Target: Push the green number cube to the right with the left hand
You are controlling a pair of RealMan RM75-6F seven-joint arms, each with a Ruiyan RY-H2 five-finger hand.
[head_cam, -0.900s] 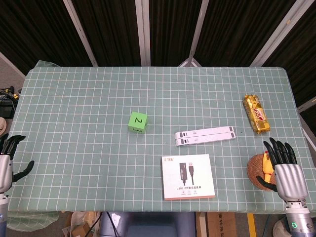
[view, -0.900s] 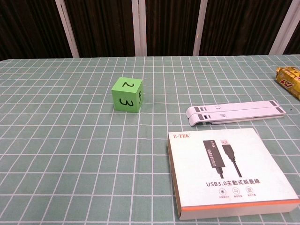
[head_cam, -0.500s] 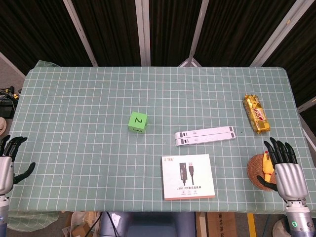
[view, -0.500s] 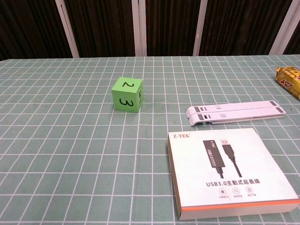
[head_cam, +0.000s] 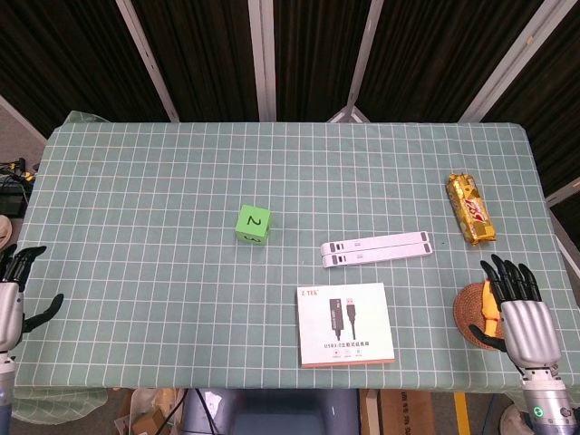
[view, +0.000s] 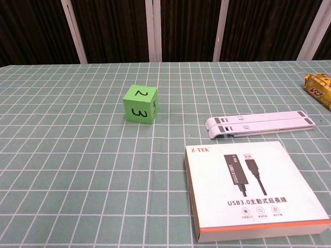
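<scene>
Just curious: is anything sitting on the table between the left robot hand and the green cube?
No. In the head view, only bare checked tablecloth lies between the left robot hand and green cube.

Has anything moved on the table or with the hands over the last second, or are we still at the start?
Barely. The right hand has hardly moved, still open beside the woven coaster. The left hand stays open at the table's left edge, far from the green number cube, which hasn't moved. The white folding stand, USB cable box and snack bar are unchanged.

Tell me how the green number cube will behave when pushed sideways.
The green number cube sits flat on the checked tablecloth, so it likely slides, not rolls. It looks light; a high push might tip it, or the cloth may bunch.
</scene>
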